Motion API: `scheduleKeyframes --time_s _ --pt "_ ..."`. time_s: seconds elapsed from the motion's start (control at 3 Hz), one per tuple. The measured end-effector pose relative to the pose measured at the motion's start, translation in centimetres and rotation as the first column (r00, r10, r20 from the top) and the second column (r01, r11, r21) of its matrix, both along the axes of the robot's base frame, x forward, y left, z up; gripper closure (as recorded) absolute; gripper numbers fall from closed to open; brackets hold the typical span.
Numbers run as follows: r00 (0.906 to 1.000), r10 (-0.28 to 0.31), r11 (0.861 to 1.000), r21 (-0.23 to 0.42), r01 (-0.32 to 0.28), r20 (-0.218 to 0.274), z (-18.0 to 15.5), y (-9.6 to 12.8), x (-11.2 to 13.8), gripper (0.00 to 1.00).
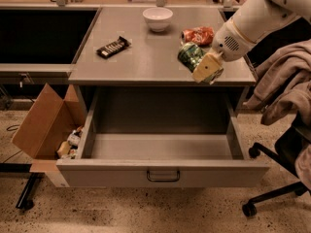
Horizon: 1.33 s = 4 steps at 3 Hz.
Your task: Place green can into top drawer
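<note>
Jaws of the gripper (200,64) appear clamped on the green can (188,55), with one pale yellowish finger showing at the can's lower right and the other hidden behind it. The can sits right of centre in the upper half of the frame, held over the front right part of the counter (146,64) near its front edge. Its long axis looks tilted, running from upper left down toward the gripper at lower right (the exact tilt is hard to read on so dented a can). The white arm (252,21) reaches in from the upper right corner. Just above the green can in the frame lies the orange-red can (199,35), close but apart from it. The next move, as I judge it, turns on one relation: the top drawer (160,147) stands pulled open below the can, toward the bottom of the frame, with bare grey floor showing and its handle (163,175) at lower centre. The can should therefore need to travel past the counter edge and then down, ending left of the drawer's right wall.
</note>
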<state>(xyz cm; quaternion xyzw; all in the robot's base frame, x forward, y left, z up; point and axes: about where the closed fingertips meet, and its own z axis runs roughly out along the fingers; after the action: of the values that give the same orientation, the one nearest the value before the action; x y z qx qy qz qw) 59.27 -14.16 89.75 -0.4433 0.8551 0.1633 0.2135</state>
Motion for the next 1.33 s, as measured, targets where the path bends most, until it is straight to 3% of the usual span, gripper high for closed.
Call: scheduleKeyframes --time_s 0.33,0.67,1.0,1.33 --pt "0.9952 0.03 0.997 -0.062 -0.036 -0.093 -3.9 0.4 -1.7 1.0" --pt "0.9873 0.038 0.993 -0.105 -0.055 -0.154 -6.3 0.3 -2.8 1.0" --pt "0.9744 0.035 0.985 -0.16 -0.071 -0.222 -9.4 0.3 -3.3 1.0" --pt "0.9737 0.034 0.984 -0.16 -0.072 -0.225 -9.6 0.4 -3.3 1.0"
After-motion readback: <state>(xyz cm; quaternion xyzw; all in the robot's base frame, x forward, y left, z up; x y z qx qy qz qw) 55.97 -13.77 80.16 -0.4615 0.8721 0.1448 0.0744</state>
